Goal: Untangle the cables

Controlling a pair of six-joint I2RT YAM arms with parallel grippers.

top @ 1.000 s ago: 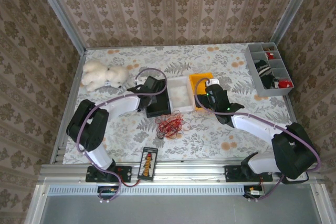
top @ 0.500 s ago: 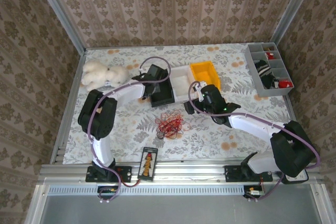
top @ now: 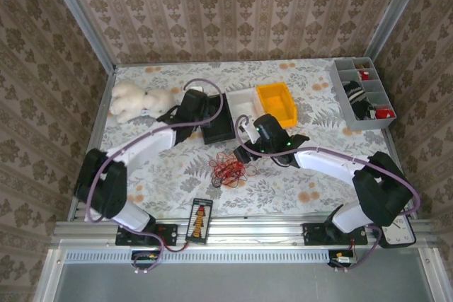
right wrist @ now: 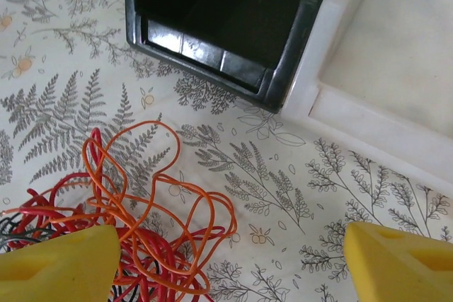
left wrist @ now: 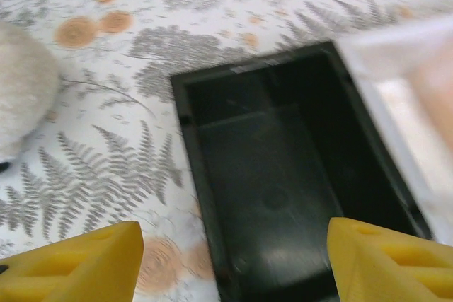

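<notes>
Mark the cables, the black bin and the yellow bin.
cables [top: 228, 168], top view, middle of the red tangle
black bin [left wrist: 276, 196], left wrist view, its bare floor
yellow bin [top: 276, 100], top view, its inside floor

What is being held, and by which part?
Nothing. The left tool is open over the black plastic bin; the right tool is open above the tangle of thin red wires.

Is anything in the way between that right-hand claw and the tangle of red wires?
Nothing visible does. The right gripper is open, and the cables lie right beside it on the patterned cloth. The black bin sits beyond them, out of the path.
</notes>
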